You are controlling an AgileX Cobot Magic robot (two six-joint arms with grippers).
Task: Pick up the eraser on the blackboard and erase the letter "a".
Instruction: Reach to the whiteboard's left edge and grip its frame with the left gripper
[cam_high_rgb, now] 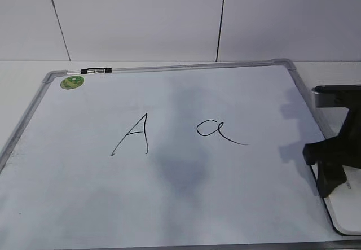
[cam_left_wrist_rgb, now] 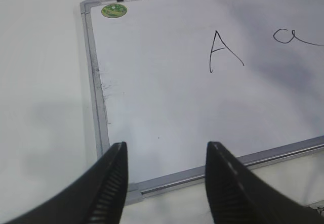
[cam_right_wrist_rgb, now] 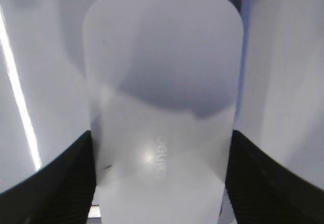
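The eraser (cam_right_wrist_rgb: 162, 82) is a white rounded block with grey lettering; it sits between my right gripper's (cam_right_wrist_rgb: 162, 135) black jaws, which touch both its long sides. In the exterior view the eraser (cam_high_rgb: 345, 210) lies at the blackboard's (cam_high_rgb: 84, 193) right edge, under the right gripper (cam_high_rgb: 330, 176). The letter "a" (cam_high_rgb: 214, 130) is on the board's middle right, well left of that gripper, and also shows in the left wrist view (cam_left_wrist_rgb: 291, 37). My left gripper (cam_left_wrist_rgb: 166, 153) is open and empty above the blackboard's (cam_left_wrist_rgb: 167, 107) near left corner.
A capital "A" (cam_high_rgb: 134, 136) is drawn left of the "a". A green sticker (cam_high_rgb: 72, 82) and a small black-and-white marker (cam_high_rgb: 96, 70) sit at the board's far left corner. White table lies around the board, and a wall stands behind it.
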